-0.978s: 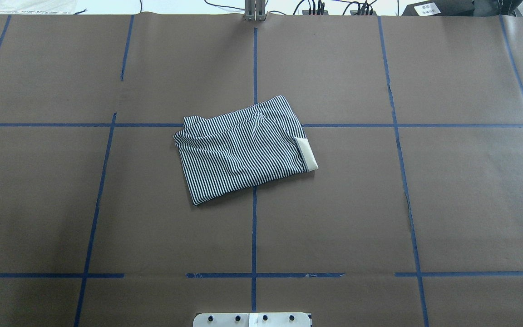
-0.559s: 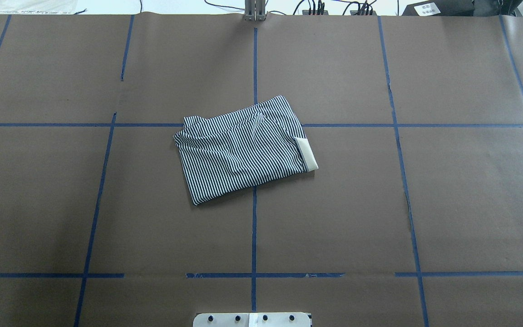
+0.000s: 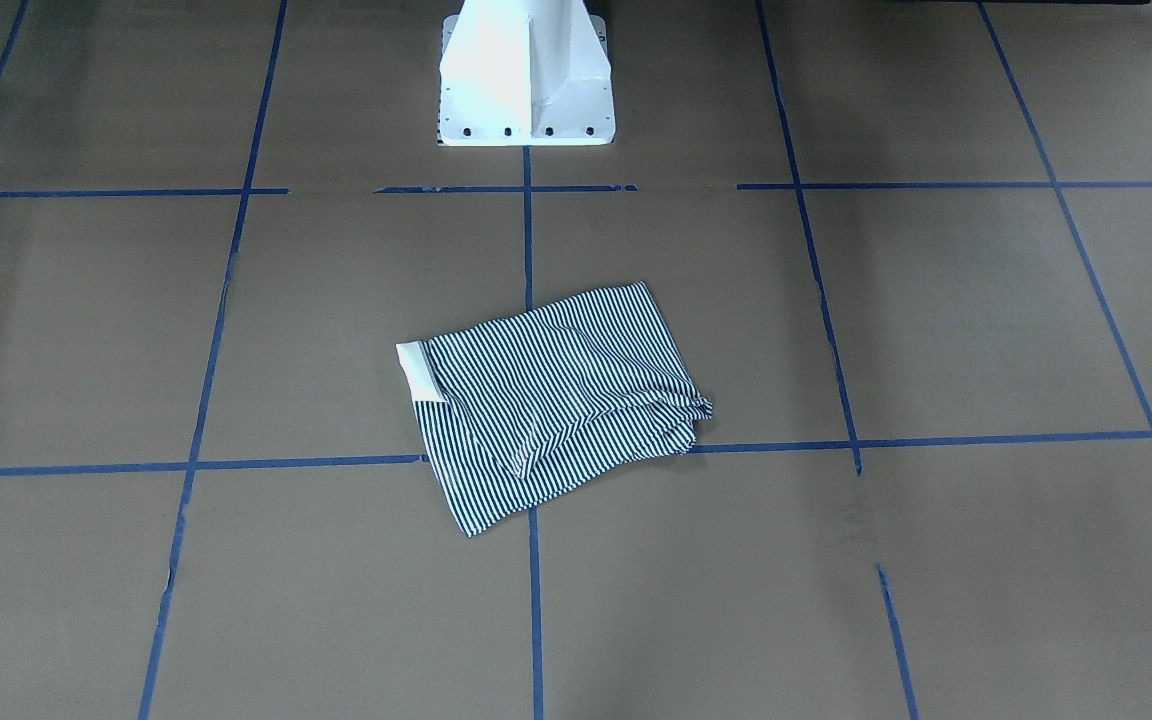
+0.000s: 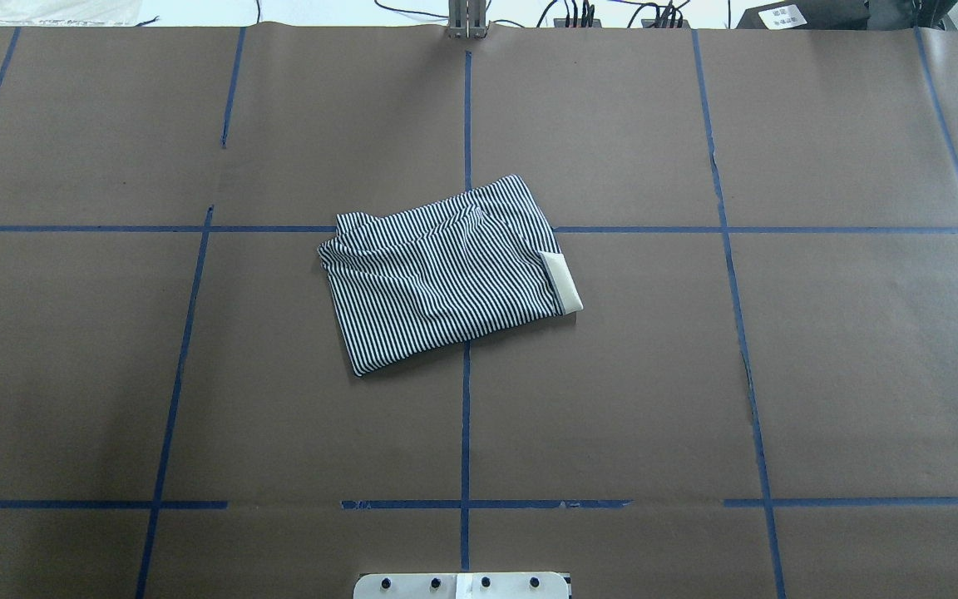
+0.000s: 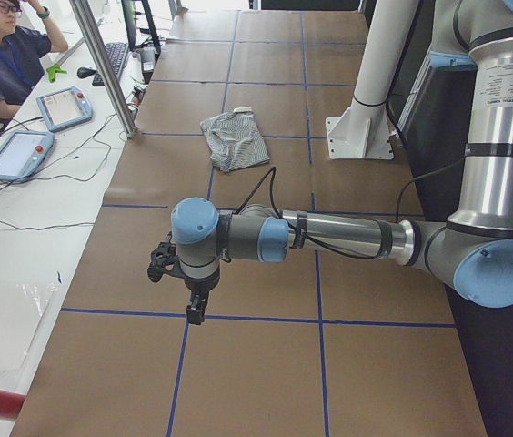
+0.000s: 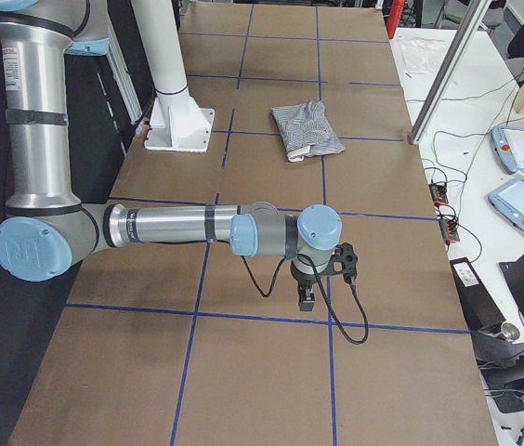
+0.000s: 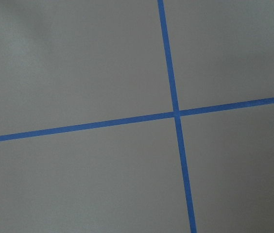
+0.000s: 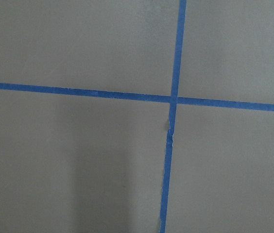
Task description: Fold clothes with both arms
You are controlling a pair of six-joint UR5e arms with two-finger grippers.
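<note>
The navy-and-white striped shirt (image 4: 437, 274) lies folded into a tilted rectangle at the table's middle, with a cream band (image 4: 562, 283) showing at its right edge. It also shows in the front view (image 3: 556, 400), the left side view (image 5: 234, 138) and the right side view (image 6: 307, 128). My left gripper (image 5: 195, 309) hangs over bare table far from the shirt; I cannot tell if it is open or shut. My right gripper (image 6: 306, 299) hangs likewise at the other end; I cannot tell its state. Both wrist views show only brown paper and blue tape.
The white pedestal base (image 3: 526, 80) stands at the robot's side of the table. Blue tape lines (image 4: 465, 416) grid the brown paper. An operator (image 5: 2, 55) sits beside teach pendants (image 5: 64, 107). A metal post (image 5: 102, 64) stands at the far edge.
</note>
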